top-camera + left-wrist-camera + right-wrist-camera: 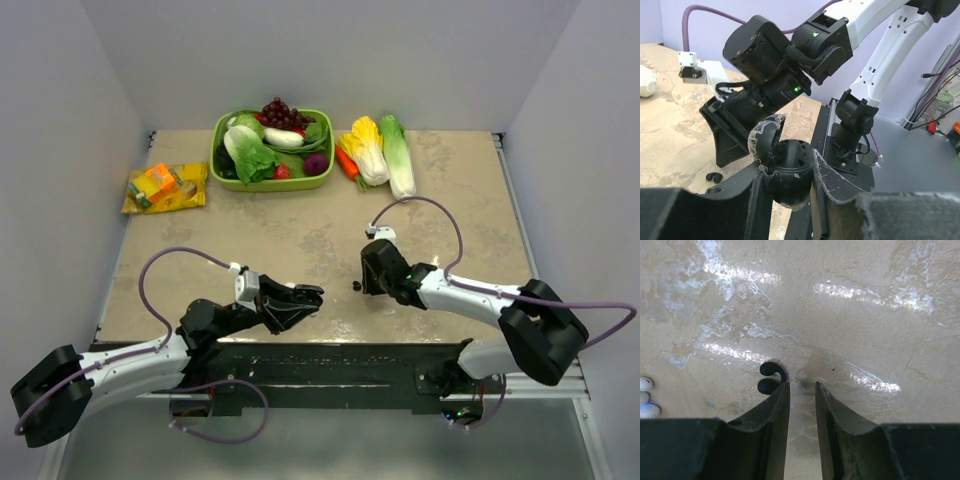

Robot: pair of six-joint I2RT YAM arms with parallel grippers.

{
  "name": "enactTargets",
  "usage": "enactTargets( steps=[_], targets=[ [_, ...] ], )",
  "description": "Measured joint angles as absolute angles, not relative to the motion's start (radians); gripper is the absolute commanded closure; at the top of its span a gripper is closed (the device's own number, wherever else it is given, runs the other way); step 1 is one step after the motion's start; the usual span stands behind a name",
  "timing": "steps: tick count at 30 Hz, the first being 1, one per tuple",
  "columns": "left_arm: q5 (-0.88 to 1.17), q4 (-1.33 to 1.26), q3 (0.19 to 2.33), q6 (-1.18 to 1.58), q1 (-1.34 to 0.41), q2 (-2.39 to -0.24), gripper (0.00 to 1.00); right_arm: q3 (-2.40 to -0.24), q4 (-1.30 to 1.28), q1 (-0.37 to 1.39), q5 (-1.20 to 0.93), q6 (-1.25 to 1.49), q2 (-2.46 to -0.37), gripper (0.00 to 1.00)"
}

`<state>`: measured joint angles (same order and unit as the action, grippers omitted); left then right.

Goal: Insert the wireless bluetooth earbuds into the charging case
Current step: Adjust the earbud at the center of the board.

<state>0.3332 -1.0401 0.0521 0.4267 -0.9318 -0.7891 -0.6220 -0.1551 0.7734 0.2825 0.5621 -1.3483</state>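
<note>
The charging case (790, 172) is black and round, and its lid (764, 141) stands open. My left gripper (788, 167) is shut on it near the table's front edge (300, 298). A black earbud (771, 377), hook-shaped, lies on the table just outside the left fingertip of my right gripper (801, 384). That gripper is open by a narrow gap, with only bare table between its fingers. The same earbud (356, 286) shows as a dark speck between the two grippers and again on the table (715, 176). Small white buds (646, 397) lie at the left edge of the right wrist view.
A green basket (272, 184) of vegetables stands at the back, with cabbages and a carrot (378, 152) to its right. A yellow and orange packet (163, 187) lies at the back left. The black base rail (330, 360) runs along the near edge.
</note>
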Motion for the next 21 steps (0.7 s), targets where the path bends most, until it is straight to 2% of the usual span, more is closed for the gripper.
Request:
enactTargets(
  steps=[13,21],
  targets=[
    [0.337,-1.047,0.052,0.427,-0.932,-0.797,1.00,-0.707,-0.093,0.773,0.235,0.503,-1.522,0.78],
    [0.337,-1.055,0.052,0.427,-0.932,-0.803,1.00,-0.732,-0.060,0.772,0.169,0.442,-1.555,0.73]
  ],
)
